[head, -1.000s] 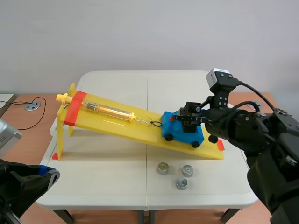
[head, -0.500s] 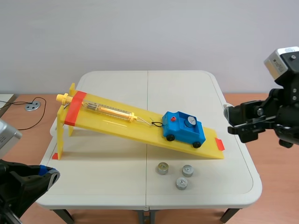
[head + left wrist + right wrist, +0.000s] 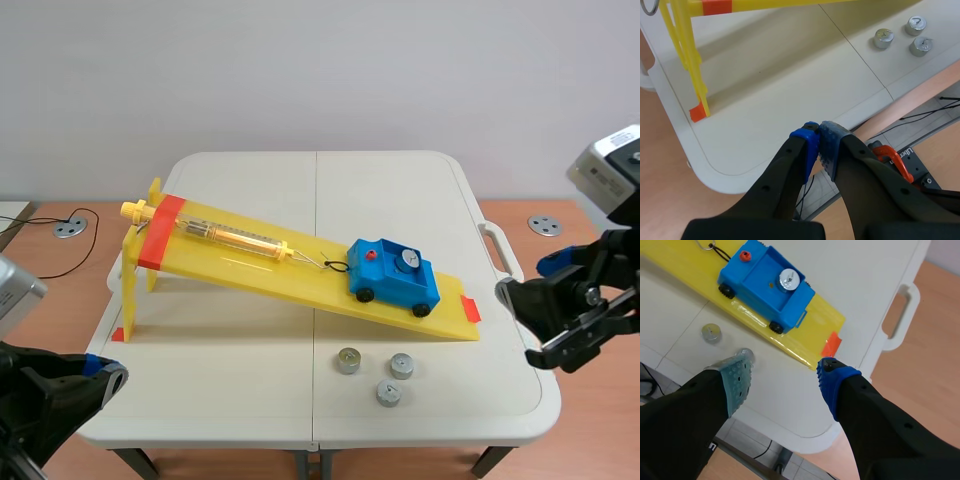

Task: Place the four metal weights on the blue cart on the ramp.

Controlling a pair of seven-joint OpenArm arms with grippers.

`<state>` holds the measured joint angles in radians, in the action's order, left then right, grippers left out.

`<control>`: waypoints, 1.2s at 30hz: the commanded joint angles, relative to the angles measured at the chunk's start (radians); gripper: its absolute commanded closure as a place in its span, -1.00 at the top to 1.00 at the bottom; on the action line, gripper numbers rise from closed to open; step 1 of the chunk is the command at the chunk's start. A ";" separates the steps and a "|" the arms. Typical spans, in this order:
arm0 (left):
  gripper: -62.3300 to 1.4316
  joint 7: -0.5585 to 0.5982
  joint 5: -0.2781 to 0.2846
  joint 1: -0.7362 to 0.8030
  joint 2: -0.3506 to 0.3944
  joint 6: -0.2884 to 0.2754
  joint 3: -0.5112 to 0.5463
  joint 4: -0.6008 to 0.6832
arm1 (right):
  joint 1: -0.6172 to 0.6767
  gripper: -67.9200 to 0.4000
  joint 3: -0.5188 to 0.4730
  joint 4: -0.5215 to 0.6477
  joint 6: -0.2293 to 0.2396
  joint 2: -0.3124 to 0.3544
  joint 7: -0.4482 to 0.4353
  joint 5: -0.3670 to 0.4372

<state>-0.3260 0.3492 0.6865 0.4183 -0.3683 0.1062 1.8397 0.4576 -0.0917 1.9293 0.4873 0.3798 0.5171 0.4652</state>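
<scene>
White table point(image 3: 250, 380); yellow ramp point(image 3: 250, 262) sloping down toward its right side; right gripper point(image 3: 785, 371) by table's right edge, fingers spread, empty; left gripper point(image 3: 819, 135) at near left corner, fingers pressed together, empty; blue cart point(image 3: 393, 278) near ramp's low end, carrying 1 metal weight point(image 3: 406, 261); 3 loose weights point(image 3: 348, 360) point(image 3: 402, 366) point(image 3: 388, 393) clustered on table just beside ramp's low end.

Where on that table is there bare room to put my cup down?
The far stretch of the table behind the ramp is bare, and so is the near left corner in front of the ramp's tall legs. Near right is crowded: three weights sit before the ramp's low end and the blue cart.
</scene>
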 commanded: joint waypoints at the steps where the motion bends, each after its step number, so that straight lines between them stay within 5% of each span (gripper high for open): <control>1: -0.86 0.089 0.074 -0.011 -0.005 -0.002 0.018 0.050 | -0.074 -0.09 0.055 -0.011 0.029 0.035 -0.138 0.000; 17: -0.86 0.089 0.074 -0.011 -0.005 -0.002 0.018 0.050 | -0.260 -0.09 0.332 -0.336 -0.067 -0.126 -0.257 -0.252; 29: -0.86 0.089 0.074 -0.011 -0.005 -0.002 0.018 0.050 | -0.311 -0.11 0.432 -0.487 -0.125 -0.173 -0.320 -0.324; 36: -0.86 0.089 0.074 -0.011 -0.005 -0.002 0.018 0.050 | -0.311 -0.29 0.449 -0.540 -0.140 -0.181 -0.341 -0.335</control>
<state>-0.3260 0.3492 0.6865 0.4183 -0.3683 0.1062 1.8397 0.2058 0.3752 1.3308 0.3737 0.1936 0.2886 0.1032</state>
